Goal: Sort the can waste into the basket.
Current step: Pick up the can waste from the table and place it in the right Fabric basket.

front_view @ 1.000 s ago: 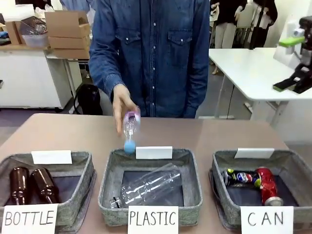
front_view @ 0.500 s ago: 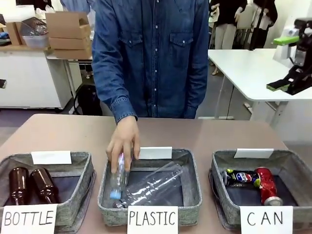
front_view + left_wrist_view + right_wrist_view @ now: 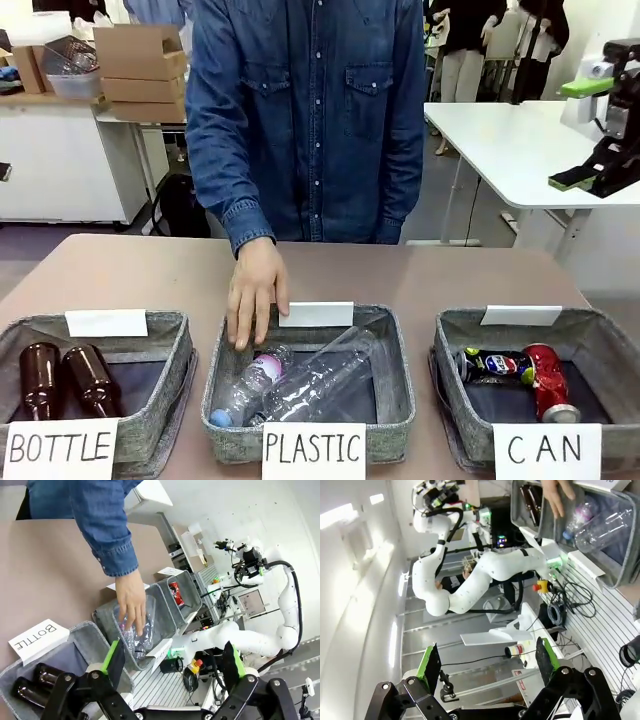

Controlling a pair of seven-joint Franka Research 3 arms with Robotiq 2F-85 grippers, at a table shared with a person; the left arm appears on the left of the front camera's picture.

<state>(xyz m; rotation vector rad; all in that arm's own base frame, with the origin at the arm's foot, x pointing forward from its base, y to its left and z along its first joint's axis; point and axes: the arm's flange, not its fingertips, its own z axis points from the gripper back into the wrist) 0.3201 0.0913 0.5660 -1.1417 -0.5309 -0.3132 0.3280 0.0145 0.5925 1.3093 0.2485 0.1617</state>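
The left gripper (image 3: 172, 667) has its green-padded fingers (image 3: 114, 656) spread wide with nothing between them, raised above the near left of the table. The right gripper (image 3: 592, 130) is up at the far right, clear of the table, its fingers (image 3: 428, 662) likewise spread and empty. Below, the person's hand (image 3: 254, 295) hovers over the far left part of the middle basket signed "PLASTIC" (image 3: 385, 415), fingertips over two clear plastic bottles (image 3: 300, 385) lying inside. The red can (image 3: 545, 380) and the dark blue can (image 3: 492, 365) lie touching on the dark floor of the right-hand basket signed "CAN" (image 3: 450, 420). Two brown glass bottles (image 3: 65, 378) lie in the left basket signed "BOTTLE" (image 3: 165, 410).
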